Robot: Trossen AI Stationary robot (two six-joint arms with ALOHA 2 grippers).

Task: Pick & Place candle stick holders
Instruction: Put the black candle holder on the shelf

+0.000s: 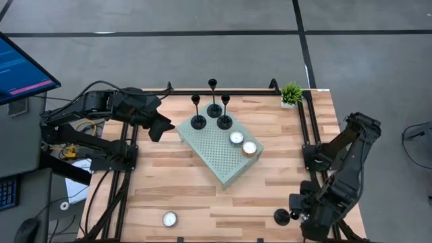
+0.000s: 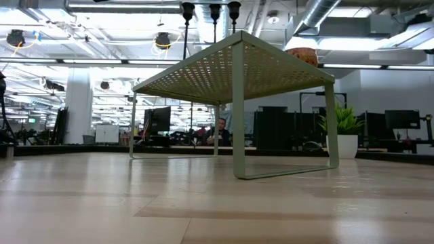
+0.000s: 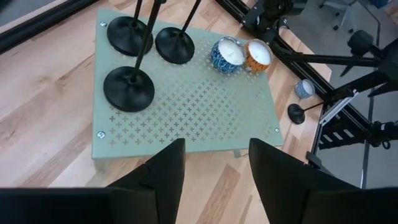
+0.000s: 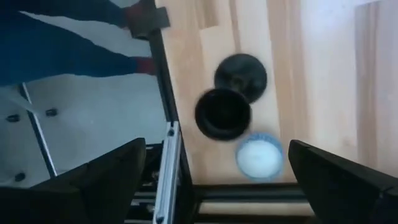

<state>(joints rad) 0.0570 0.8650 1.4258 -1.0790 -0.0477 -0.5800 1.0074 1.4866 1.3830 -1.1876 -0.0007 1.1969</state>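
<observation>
Holders: three candle stick holders (image 1: 213, 108) stand upright on the perforated green stand (image 1: 219, 158); a fourth (image 1: 281, 217) rests on the worktop (image 1: 202, 196) below the wide-open right pincer (image 4: 217, 180). The left pincer (image 3: 214, 171), half open and empty, hovers beside the stand.

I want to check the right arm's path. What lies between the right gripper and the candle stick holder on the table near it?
Nothing: the right wrist view shows the open right gripper directly above the fourth candle stick holder, with a tealight beside it.

In the low view the three candle stick holders (image 2: 214, 12) on the green stand (image 2: 230, 68) are cut off by the top edge. The right tool (image 4: 217, 180) view is blurred.
</observation>
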